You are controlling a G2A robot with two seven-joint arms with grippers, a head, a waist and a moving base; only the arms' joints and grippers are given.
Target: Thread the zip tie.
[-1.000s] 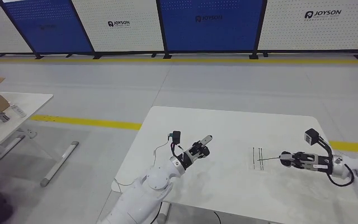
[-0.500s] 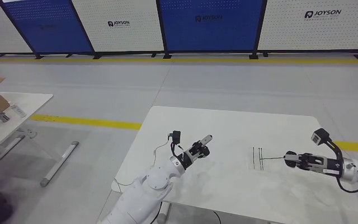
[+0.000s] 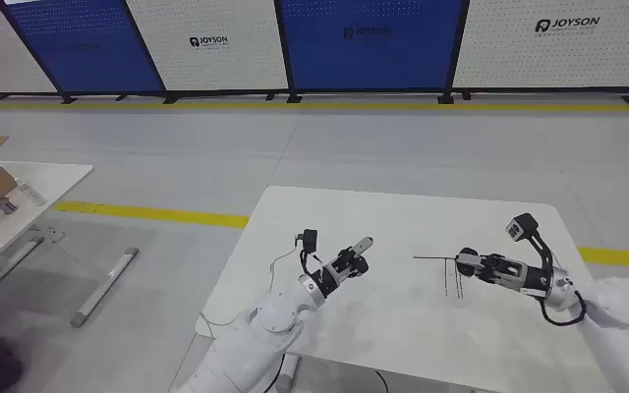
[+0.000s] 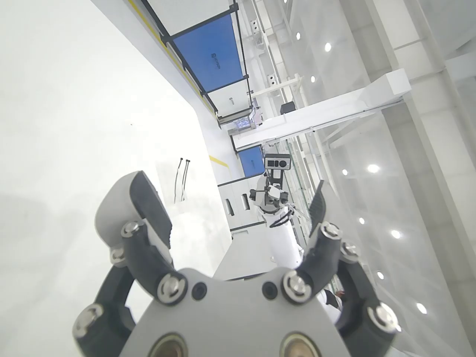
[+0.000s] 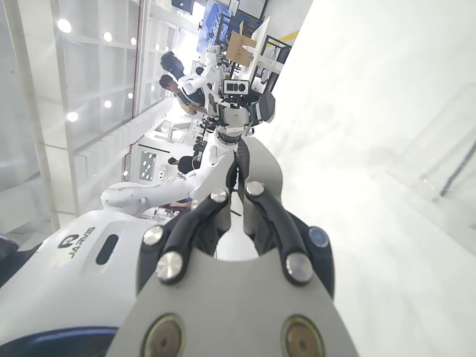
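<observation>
My right gripper (image 3: 460, 262) is clenched on one thin black plastic zip tie (image 3: 433, 258), holding it over the white table (image 3: 393, 211), out toward 3 o'clock from the table's middle. The strap's long axis runs 3-to-9, and its free end points to 9 o'clock at the left gripper (image 3: 361, 252). That gripper's jaws stand wide apart and empty, well short of the tip.

I can't tell whether the free end is the head or the tail.

Three more black zip ties (image 3: 447, 278) lie flat near the held one, side by side, with their axes running 12-to-6.

I judge the strap to be feather-light, springy and slick, so the unsupported length is likely to sag and quiver. I'd take hold close to the free end, pinching across the flat faces, so it stays steady for threading.
</observation>
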